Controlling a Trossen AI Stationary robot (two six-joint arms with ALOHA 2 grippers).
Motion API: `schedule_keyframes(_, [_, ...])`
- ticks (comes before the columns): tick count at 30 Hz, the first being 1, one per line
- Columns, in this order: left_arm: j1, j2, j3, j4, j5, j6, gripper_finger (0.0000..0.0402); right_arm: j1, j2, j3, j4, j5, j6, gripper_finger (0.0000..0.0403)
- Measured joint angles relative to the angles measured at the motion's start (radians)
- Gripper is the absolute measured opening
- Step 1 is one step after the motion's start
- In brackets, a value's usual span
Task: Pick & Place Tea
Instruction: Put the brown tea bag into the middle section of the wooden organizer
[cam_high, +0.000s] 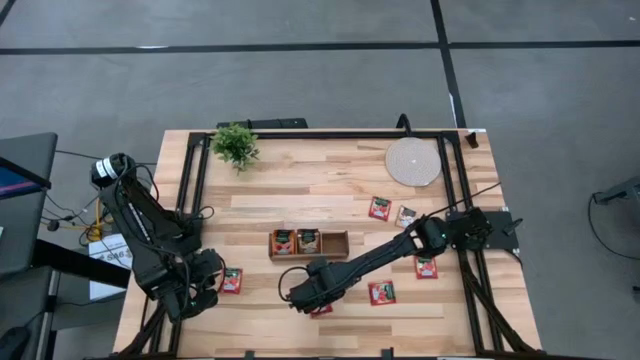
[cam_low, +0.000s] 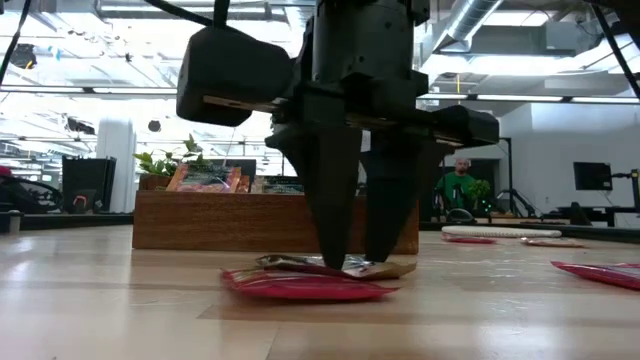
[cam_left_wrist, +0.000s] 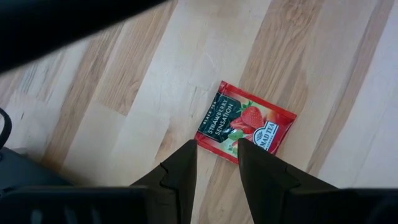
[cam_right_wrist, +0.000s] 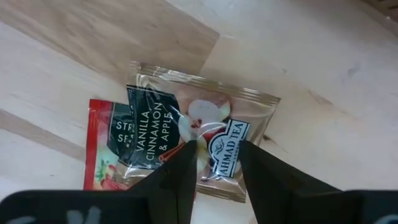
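Right gripper (cam_right_wrist: 214, 163), fingers parted narrowly, presses down on a beige tea sachet (cam_right_wrist: 205, 130) overlapping a red sachet (cam_right_wrist: 102, 149), at six o'clock from the wooden tray (cam_high: 309, 243). Left gripper (cam_left_wrist: 217, 163), slightly open and empty, hovers over another red sachet (cam_left_wrist: 245, 121).

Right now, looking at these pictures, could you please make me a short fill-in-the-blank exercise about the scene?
1. The right gripper hovers over a beige sachet that lies partly on top of a ____ sachet.
2. The beige sachet's label reads "Vanilla Cinnamon & ____".
3. The left gripper points at a red sachet labelled "____ Sensation".
4. The potted plant stands near the table's far ____ corner.

Missing words: red; Apple; Strawberry; left
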Motion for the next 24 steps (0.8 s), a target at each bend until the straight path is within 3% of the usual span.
schedule_keyframes(14, [0.0, 0.0, 0.0, 0.002, 0.0, 0.011, 0.011, 0.001, 0.0, 0.005, -0.02, 0.008, -0.012, 0.0009])
schedule_keyframes(24, [0.0, 0.0, 0.0, 0.002, 0.0, 0.01, 0.011, 0.002, 0.0, 0.018, -0.038, 0.018, -0.012, 0.0002])
